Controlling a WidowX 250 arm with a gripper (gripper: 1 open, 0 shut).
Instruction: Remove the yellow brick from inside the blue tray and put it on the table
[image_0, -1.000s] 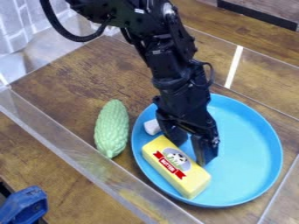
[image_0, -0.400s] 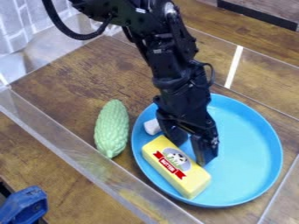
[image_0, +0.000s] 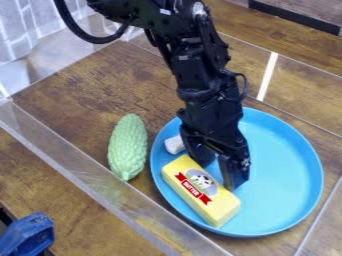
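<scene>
The yellow brick (image_0: 202, 190) lies inside the blue tray (image_0: 285, 170), at its near left part, label up with a small round picture on top. My black gripper (image_0: 218, 166) points steeply down beside the brick, open, its fingers (image_0: 238, 168) standing along the brick's right long side; whether they touch it I cannot tell. The dark wooden table (image_0: 94, 95) surrounds the tray.
A bumpy green vegetable (image_0: 128, 146) lies on the table left of the tray. A small white piece (image_0: 173, 146) sits at the tray's left rim beside the gripper. Clear plastic walls (image_0: 67, 150) edge the table at front left. A blue object (image_0: 24, 236) shows at the bottom left corner.
</scene>
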